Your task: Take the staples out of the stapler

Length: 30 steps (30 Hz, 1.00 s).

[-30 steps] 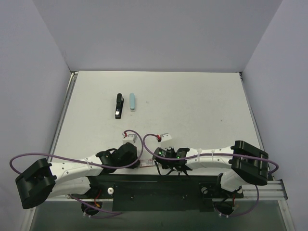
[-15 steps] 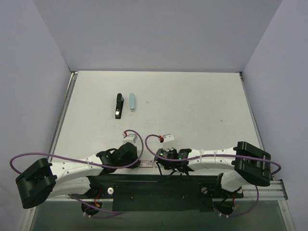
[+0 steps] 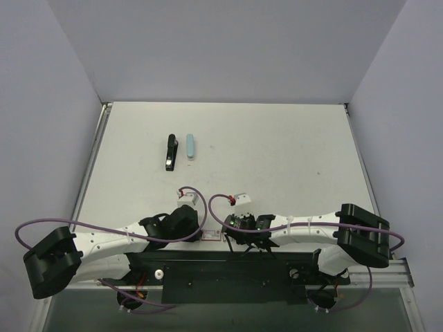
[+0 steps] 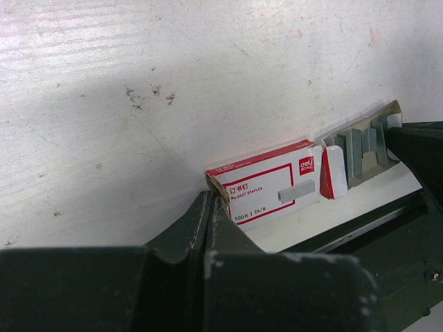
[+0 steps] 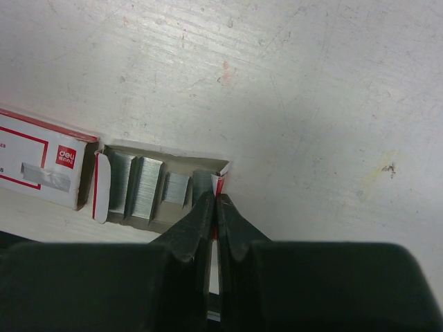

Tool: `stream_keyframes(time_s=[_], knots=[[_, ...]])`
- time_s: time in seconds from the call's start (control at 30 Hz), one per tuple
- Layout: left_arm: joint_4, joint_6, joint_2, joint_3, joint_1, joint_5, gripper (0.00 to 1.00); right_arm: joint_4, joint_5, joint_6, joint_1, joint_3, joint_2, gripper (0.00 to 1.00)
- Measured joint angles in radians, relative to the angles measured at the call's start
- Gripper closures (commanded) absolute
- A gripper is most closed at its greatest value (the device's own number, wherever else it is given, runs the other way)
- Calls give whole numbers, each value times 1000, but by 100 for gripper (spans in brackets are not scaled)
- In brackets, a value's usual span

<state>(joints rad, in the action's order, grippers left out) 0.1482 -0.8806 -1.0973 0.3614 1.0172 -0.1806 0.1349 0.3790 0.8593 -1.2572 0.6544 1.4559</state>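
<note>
A black stapler (image 3: 170,152) lies closed on the far left part of the table, far from both grippers; any staples inside it are hidden. At the near edge lies a red-and-white staple box (image 4: 270,187) with its cardboard tray (image 5: 159,183) slid fully out, showing several grey staple strips (image 5: 142,180). My left gripper (image 4: 212,200) is shut on the brown end flap of the box sleeve. My right gripper (image 5: 214,199) is shut on the tray's red-and-white end flap. From above, the box (image 3: 211,235) sits between the two wrists.
A pale blue oblong object (image 3: 190,146) lies right beside the stapler. Purple cables loop over both arms. Grey walls stand on three sides of the white table (image 3: 277,152), and the black mounting rail (image 3: 228,266) runs along the near edge.
The right wrist has shifted slightly to the right and its cable loop has moved with it. The left arm, the stapler and the blue object have not moved.
</note>
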Motion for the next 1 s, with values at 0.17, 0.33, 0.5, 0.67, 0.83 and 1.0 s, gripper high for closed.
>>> stream_keyframes(time_s=[0.17,0.33,0.5,0.67,0.83,1.0], knots=[[-5,0,-3,0,3,-2,100,5,3,0,-1,8,8,100],[-17,-2,-10,0,8,-2,100,16,7,1,-1,23,22,100],[-22,-3,-12,0,14,-2,100,24,11,4,-1,37,35,100],[-23,-8,-12,0,22,-6,100,27,21,19,1,43,43,100],[-22,-13,-12,0,27,-7,100,27,24,41,11,43,43,100],[-21,-18,-11,0,31,-8,100,27,25,60,28,43,43,100]])
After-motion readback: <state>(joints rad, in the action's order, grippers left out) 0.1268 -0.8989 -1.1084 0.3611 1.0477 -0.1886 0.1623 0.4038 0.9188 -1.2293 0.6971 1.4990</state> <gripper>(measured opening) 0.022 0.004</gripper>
